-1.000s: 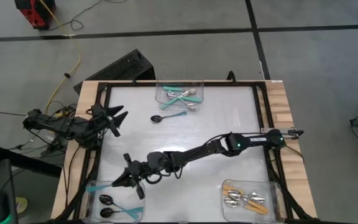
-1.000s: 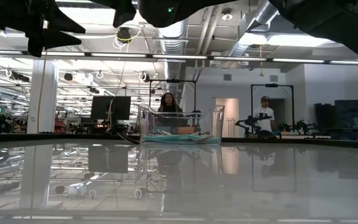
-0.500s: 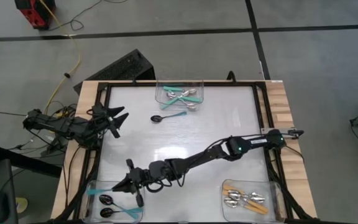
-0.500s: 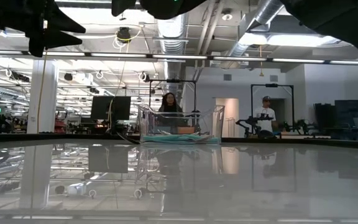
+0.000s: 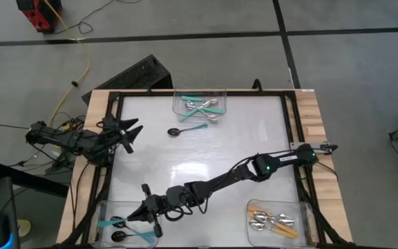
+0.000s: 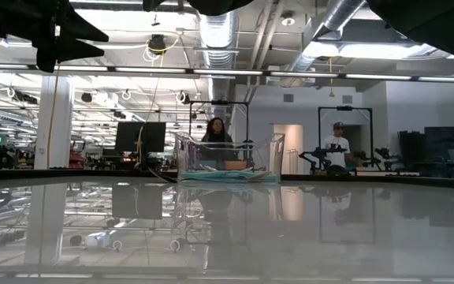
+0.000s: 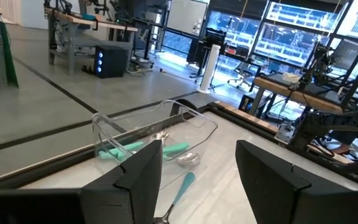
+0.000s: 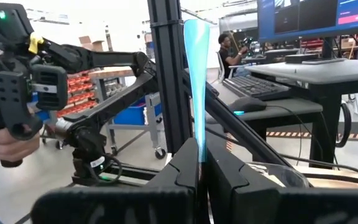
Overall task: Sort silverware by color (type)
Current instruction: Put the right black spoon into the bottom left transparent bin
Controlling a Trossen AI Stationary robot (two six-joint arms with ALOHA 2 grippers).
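Over the near-left bin (image 5: pixel 102 207), the right pincer (image 5: pixel 138 216) grips a teal-handled spoon (image 8: pixel 196 87).

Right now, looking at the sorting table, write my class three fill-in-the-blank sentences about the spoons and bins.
1. The right tool, shut on a teal-handled spoon, is over the clear plastic bin holding ____-bowled spoons.
2. A lone black-bowled teal spoon lies on the white ____.
3. The orange-handled silver spoons share one ____.

Missing: black; table; bin
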